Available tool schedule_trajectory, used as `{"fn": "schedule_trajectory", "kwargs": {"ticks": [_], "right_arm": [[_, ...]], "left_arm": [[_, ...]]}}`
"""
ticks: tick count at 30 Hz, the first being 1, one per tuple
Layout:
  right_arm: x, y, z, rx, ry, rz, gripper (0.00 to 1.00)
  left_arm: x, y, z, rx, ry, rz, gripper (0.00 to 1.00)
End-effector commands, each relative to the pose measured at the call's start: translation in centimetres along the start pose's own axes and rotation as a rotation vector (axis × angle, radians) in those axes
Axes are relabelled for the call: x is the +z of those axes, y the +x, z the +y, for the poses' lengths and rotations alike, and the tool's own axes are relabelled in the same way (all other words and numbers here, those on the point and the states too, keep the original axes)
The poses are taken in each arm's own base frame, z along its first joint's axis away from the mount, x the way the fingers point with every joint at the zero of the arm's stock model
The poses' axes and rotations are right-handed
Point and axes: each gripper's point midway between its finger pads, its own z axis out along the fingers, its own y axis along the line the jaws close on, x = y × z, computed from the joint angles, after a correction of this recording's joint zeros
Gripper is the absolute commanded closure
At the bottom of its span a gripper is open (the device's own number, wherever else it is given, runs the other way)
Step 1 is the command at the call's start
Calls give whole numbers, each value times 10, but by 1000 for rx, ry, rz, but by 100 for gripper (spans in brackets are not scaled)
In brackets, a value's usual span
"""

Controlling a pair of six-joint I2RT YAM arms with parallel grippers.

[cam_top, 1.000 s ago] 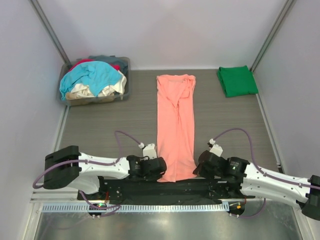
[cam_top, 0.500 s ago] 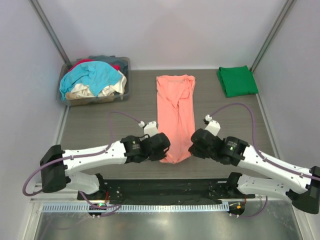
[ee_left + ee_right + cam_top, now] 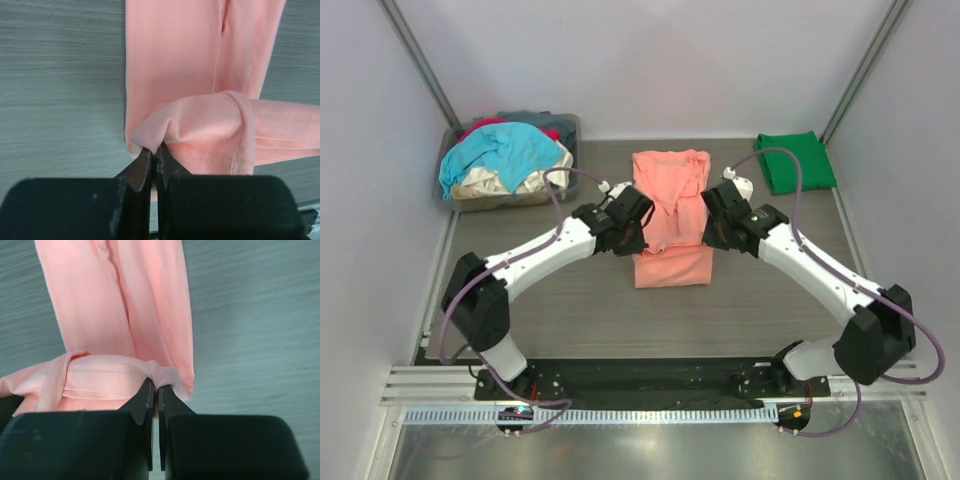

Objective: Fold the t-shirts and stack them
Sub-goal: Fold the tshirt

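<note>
The salmon-pink t-shirt [image 3: 670, 215] lies as a long narrow strip in the middle of the table, its near end lifted and carried back over itself. My left gripper [image 3: 638, 238] is shut on the hem's left corner [image 3: 150, 137]. My right gripper [image 3: 708, 232] is shut on the hem's right corner [image 3: 162, 376]. Both hold the hem above the strip's middle. A folded dark green t-shirt [image 3: 794, 161] lies at the far right. Turquoise, cream and red shirts [image 3: 505, 158] are heaped in the grey tub.
The grey plastic tub [image 3: 571, 180] stands at the far left by the wall. Metal frame posts run up both back corners. The arms' black base rail [image 3: 650, 375] runs along the near edge.
Both grippers have moved away from the near edge toward the back, pulling the pink shirt's near hem up and over the strip. The strip's visible length has shortened.
</note>
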Motion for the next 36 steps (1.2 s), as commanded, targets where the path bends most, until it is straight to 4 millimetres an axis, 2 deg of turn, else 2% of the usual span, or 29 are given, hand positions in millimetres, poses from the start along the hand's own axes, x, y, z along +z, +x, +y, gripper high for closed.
{"fn": "schedule_trajectory", "kwargs": {"ticks": [1, 6, 8, 9, 11, 12, 14, 15, 20, 23, 25, 27, 28, 30, 31, 32, 33, 34, 35, 36], "right_arm": [[11, -38, 9, -38, -41, -58, 99], [47, -53, 5, -37, -29, -27, 99], [55, -60, 9, -35, -42, -24, 99], [66, -57, 8, -42, -28, -1, 99], [74, -64, 9, -41, -30, -2, 99], [84, -62, 8, -44, -19, 13, 99], [91, -70, 9, -39, -20, 9, 99], [100, -67, 10, -46, -17, 30, 99], [117, -78, 5, -36, 0, 31, 99], [129, -79, 4, -39, 5, 45, 99], [138, -76, 2, -40, 15, 62, 99], [145, -76, -1, -38, 22, 70, 99], [147, -78, 1, -35, 19, 69, 99], [160, -78, -4, -29, 29, 88, 99], [162, -86, -1, -21, 17, 78, 98], [172, -85, -2, -18, 16, 95, 87], [174, -94, -5, -3, 12, 87, 81], [172, -116, 1, 11, -9, 53, 74], [179, -121, 3, 14, -24, 63, 66], [181, -132, 3, 18, -25, 53, 52]], "left_arm": [[11, -17, -2, 63, 18, 34, 100], [44, -38, 3, 41, 5, 66, 100], [54, -40, 3, 43, 13, 92, 100], [65, -41, 9, 33, -3, 110, 100], [72, -50, 9, 28, 6, 111, 100], [80, -52, 8, 29, 4, 120, 100], [89, -57, 12, 24, 2, 129, 100], [91, -61, 9, 24, 12, 128, 100], [113, -68, 14, 27, 2, 146, 100], [124, -71, 18, 24, -11, 153, 100], [124, -71, 12, 21, 15, 173, 99], [130, -72, 12, 18, 14, 180, 97], [133, -73, 14, 13, 9, 182, 91], [138, -80, 16, -4, 5, 189, 86], [139, -85, 15, -14, 15, 197, 80], [135, -110, 10, -31, 36, 156, 77], [142, -107, 17, -40, 8, 188, 74], [142, -119, 20, -53, 13, 182, 68], [134, -147, 7, -58, 51, 126, 66], [144, -145, 14, -65, 32, 160, 64]]}}
